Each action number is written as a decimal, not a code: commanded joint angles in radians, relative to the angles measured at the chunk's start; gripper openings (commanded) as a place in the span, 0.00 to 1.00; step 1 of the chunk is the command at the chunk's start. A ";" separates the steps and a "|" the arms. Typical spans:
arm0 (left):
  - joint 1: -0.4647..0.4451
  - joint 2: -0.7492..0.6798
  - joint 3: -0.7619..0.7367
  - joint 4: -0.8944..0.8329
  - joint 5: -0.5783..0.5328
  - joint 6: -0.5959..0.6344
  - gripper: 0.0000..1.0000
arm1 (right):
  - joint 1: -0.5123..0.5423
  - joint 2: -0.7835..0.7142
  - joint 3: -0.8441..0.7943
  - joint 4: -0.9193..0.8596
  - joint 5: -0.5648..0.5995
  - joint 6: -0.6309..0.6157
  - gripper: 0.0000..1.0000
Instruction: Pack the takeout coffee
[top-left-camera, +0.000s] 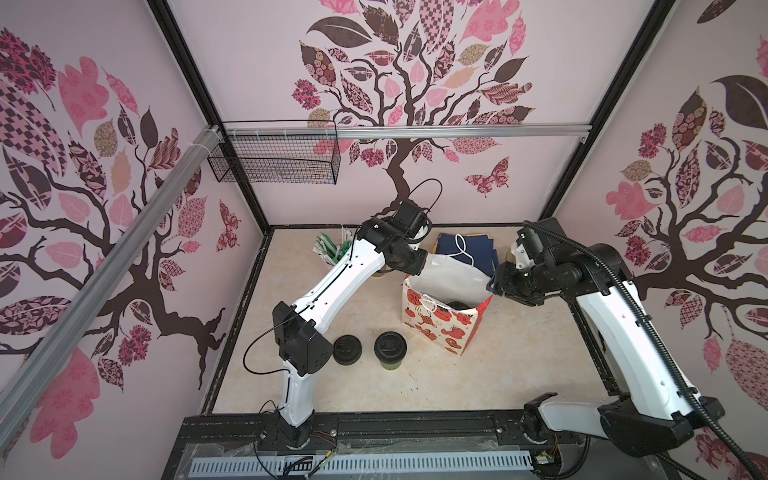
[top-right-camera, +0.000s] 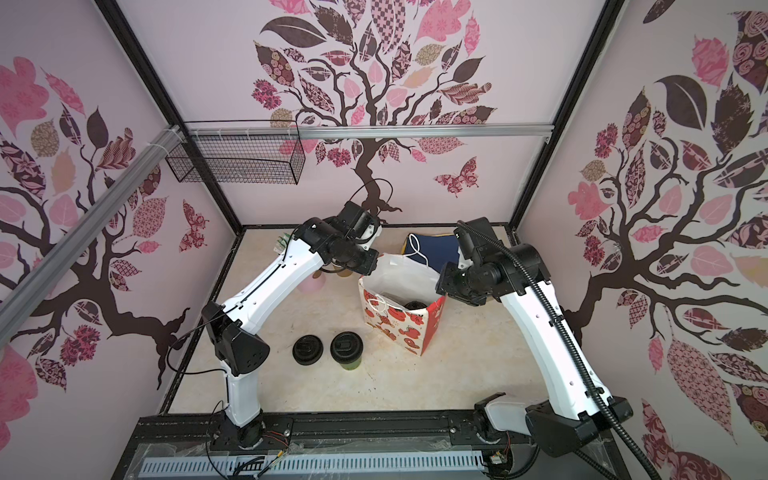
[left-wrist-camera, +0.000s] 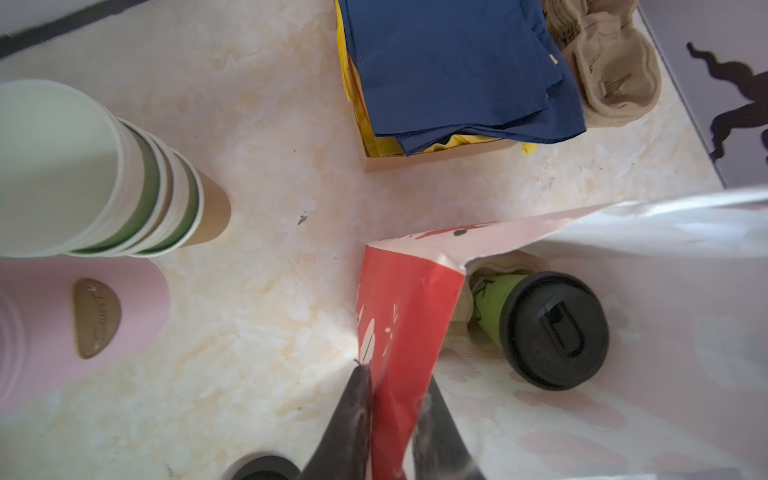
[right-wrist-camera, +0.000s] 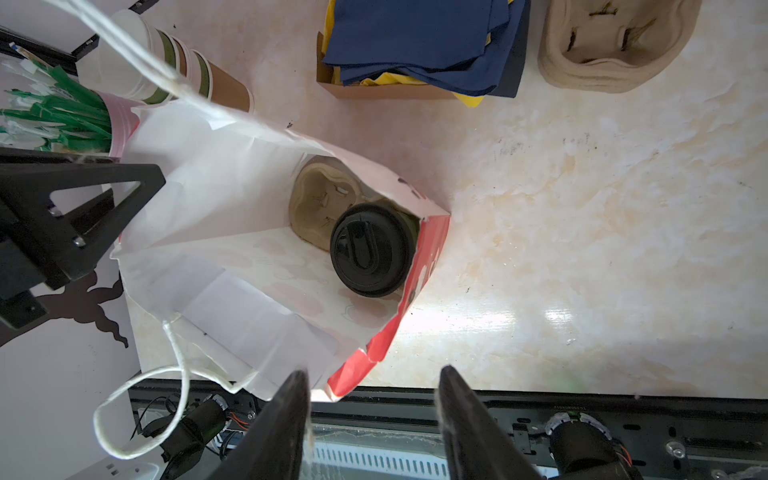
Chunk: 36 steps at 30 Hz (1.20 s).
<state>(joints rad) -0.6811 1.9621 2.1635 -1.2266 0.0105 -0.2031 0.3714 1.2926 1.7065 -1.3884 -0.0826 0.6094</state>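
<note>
A paper bag (top-left-camera: 440, 328) printed with red flowers, white inside, stands open mid-table. One takeout coffee (right-wrist-camera: 370, 249), a green cup under a black sip lid, sits inside it in a cardboard carrier (right-wrist-camera: 320, 199); the left wrist view shows this cup (left-wrist-camera: 552, 328) too. A second lidded green cup (top-left-camera: 390, 348) stands on the table in front of the bag, seen in both top views (top-right-camera: 346, 346). My left gripper (left-wrist-camera: 397, 374) is shut on the bag's red side panel (left-wrist-camera: 407, 299). My right gripper (right-wrist-camera: 374, 372) is open at the bag's opposite corner, gripping nothing.
A squat stack of bare black lids (top-left-camera: 348, 350) stands left of the loose cup. At the back are a pink cup of wrapped straws (right-wrist-camera: 58, 112), stacked empty cups (left-wrist-camera: 104, 178), a box of navy napkins (top-left-camera: 465, 249) and cardboard carriers (right-wrist-camera: 611, 45). A wire basket (top-left-camera: 274, 158) hangs on the rear wall.
</note>
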 joint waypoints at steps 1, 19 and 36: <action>0.003 -0.007 0.044 -0.011 -0.042 -0.005 0.13 | -0.006 -0.033 -0.007 -0.033 -0.005 0.074 0.54; 0.056 -0.215 -0.284 0.213 -0.005 -0.371 0.00 | -0.006 -0.125 -0.224 0.150 -0.190 0.131 0.55; 0.090 -0.364 -0.505 0.377 -0.003 -0.750 0.00 | -0.005 -0.118 -0.484 0.449 -0.300 0.161 0.55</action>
<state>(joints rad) -0.5941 1.6253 1.6939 -0.9218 0.0193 -0.8619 0.3706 1.1667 1.2209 -1.0039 -0.3653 0.7292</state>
